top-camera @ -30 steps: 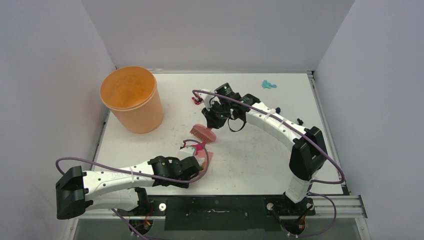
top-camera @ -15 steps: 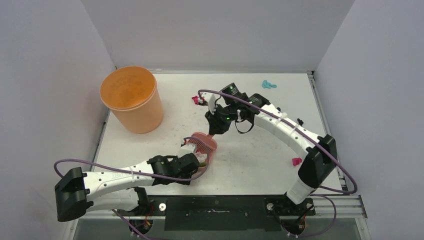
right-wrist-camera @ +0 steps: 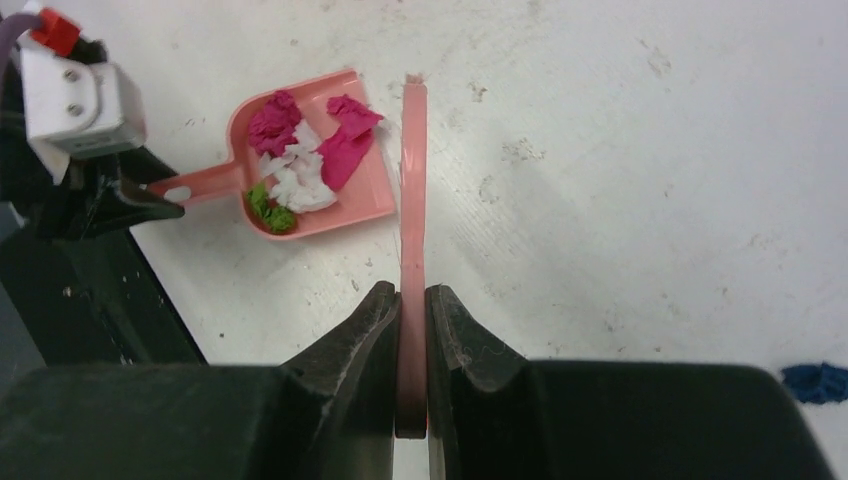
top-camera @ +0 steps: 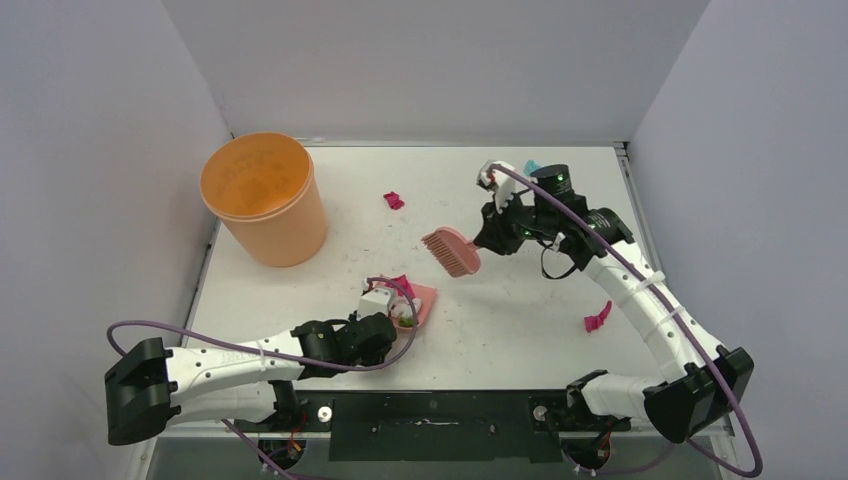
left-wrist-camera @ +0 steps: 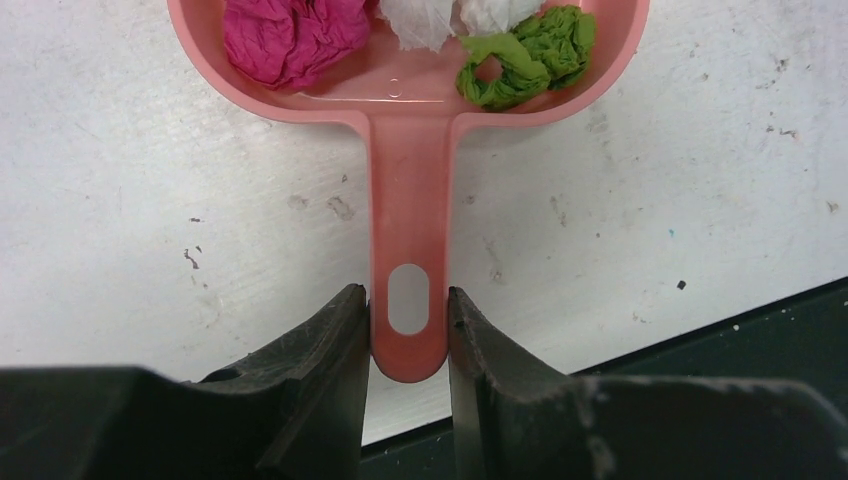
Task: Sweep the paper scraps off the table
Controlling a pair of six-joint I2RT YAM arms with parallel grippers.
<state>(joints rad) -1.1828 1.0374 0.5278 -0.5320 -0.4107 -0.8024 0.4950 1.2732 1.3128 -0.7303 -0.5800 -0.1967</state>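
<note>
Pale walls box in the white counter [top-camera: 520,340], with an orange bucket [top-camera: 262,200] at its far left corner. The left claw [left-wrist-camera: 408,310] is closed narrow on the end of the pink dustpan's [left-wrist-camera: 408,200] handle, and the pan lies flat on the counter near the front edge. Inside it sit several paper scraps [left-wrist-camera: 290,35]: magenta, white and green wads bunched at the back wall.

The right claw [right-wrist-camera: 412,300] pinches the handle of the pink brush [top-camera: 452,250], which appears raised off the surface and well apart from the pan.

Loose scraps remain:
- 1 magenta wad [top-camera: 394,200] far centre
- 1 magenta wad [top-camera: 597,320] near the right edge
- 1 teal wad [top-camera: 530,166] at the far side, half hidden by the right arm
- 1 dark blue wad [right-wrist-camera: 818,382] at the edge of the right wrist view

By my reading, 1 batch is collected and the job sits between sweeps. The next move calls for setting the bristles down beyond a stray wad and drawing it toward the pan's open lip, with the pan held flat or shifted closer.
</note>
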